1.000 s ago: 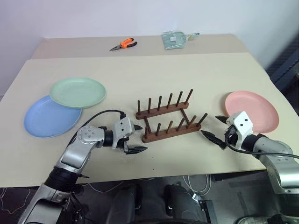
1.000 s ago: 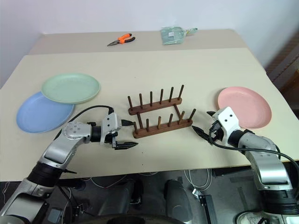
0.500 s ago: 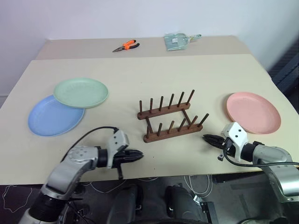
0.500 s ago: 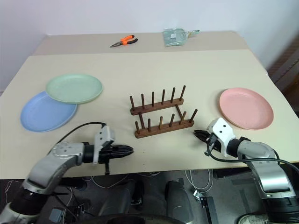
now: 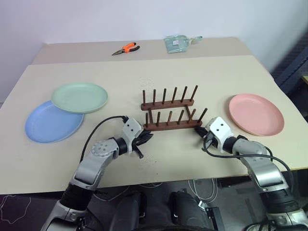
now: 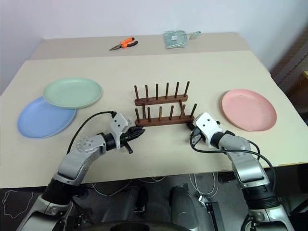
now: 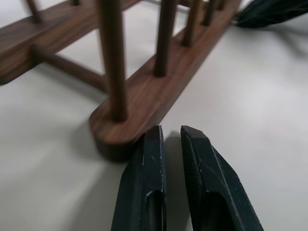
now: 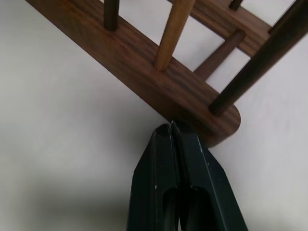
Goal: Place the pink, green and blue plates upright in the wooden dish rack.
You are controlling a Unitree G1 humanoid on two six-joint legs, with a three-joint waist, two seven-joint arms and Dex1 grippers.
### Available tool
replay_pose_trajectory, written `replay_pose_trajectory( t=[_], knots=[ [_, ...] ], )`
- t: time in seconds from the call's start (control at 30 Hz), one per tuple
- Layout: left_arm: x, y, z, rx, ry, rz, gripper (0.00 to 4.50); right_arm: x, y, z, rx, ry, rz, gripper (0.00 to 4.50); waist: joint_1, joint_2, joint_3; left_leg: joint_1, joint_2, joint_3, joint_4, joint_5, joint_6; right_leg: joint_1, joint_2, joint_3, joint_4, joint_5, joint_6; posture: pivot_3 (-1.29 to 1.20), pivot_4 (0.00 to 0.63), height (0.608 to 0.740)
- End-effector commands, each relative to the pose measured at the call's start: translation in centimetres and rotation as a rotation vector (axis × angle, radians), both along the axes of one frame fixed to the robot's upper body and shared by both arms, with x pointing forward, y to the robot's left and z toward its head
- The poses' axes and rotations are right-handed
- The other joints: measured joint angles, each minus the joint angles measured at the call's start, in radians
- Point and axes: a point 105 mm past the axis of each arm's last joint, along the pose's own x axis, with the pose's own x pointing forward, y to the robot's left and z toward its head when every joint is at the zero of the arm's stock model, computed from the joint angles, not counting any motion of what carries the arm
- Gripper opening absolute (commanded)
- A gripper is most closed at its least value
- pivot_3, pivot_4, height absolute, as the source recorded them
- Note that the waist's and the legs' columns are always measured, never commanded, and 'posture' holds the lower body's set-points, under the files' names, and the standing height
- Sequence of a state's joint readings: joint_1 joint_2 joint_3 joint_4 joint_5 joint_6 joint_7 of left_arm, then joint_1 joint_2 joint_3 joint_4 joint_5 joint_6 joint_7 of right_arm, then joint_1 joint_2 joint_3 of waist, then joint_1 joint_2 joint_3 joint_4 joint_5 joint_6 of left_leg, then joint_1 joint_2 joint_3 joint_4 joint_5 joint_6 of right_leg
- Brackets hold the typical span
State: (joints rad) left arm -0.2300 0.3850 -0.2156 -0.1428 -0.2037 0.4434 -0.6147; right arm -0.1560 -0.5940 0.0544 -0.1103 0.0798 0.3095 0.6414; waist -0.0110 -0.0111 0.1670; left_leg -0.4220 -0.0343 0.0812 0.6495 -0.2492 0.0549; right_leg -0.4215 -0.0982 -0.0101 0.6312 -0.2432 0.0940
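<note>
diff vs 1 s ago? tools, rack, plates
Both tools closed from wide open and moved in to the near bar of the wooden dish rack: left tool at its left end, right tool at its right end, gripping nothing. The rack, skewed before, now sits about square to the table edge. Pink plate, green plate and blue plate stayed flat, unmoved.

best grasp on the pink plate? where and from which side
Probably the pink plate by its raised rim on the side nearest the right hand. It lies flat and shallow on the table, apart from the wooden dish rack, so one finger would slip under that edge, the other over it.
</note>
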Motion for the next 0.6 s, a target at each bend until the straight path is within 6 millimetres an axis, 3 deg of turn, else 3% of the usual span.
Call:
replay_pose_trajectory(
  t=[0.03, 0.13, 0.3, 0.4, 0.6],
  knots=[
    [0.5, 1.6, -0.8, 0.042, 0.007, 0.071, 0.60, 0.5, 0.1, 0.9, -0.006, -0.034, -0.008, 0.00, 0.000, 0.000, 0.000, 0.000, 0.000, 0.000, 0.000, 0.000, 0.000, 0.000, 0.000, 0.000, 0.000, 0.000, 0.000, 0.00, 0.150, 0.740],
    [0.6, 1.9, -0.8, 0.048, -0.007, 0.084, 0.60, 0.3, -0.3, 1.5, 0.012, -0.023, -0.008, 0.00, -0.001, 0.000, 0.000, 0.000, 0.000, 0.000, 0.000, 0.000, 0.000, 0.000, 0.000, 0.000, 0.000, 0.000, 0.000, 0.00, 0.150, 0.740],
    [0.7, 2.5, -0.6, 0.047, -0.011, 0.108, 0.53, -1.0, -3.0, 3.1, -0.003, -0.021, -0.019, 2.25, 0.001, 0.000, 0.000, 0.000, 0.000, 0.000, 0.000, 0.000, 0.000, 0.000, 0.000, 0.000, 0.000, 0.000, 0.000, 0.00, 0.150, 0.740],
    [0.1, 2.3, 0.1, 0.013, -0.019, 0.078, 0.53, -1.2, -7.1, 5.6, -0.092, -0.095, -0.126, 3.86, 0.000, 0.001, 0.000, -0.001, 0.000, 0.000, 0.000, 0.000, 0.000, -0.001, 0.000, 0.000, 0.000, 0.000, 0.000, 0.00, 0.150, 0.740],
    [-1.2, 1.1, 2.0, -0.093, -0.027, -0.022, 0.53, -1.0, -11.5, 5.8, -0.271, -0.106, -0.283, 3.86, 0.000, 0.001, 0.000, -0.001, 0.001, 0.000, -0.001, 0.000, 0.000, -0.001, 0.000, 0.000, 0.000, 0.000, 0.000, 0.00, 0.150, 0.740]
  ],
)
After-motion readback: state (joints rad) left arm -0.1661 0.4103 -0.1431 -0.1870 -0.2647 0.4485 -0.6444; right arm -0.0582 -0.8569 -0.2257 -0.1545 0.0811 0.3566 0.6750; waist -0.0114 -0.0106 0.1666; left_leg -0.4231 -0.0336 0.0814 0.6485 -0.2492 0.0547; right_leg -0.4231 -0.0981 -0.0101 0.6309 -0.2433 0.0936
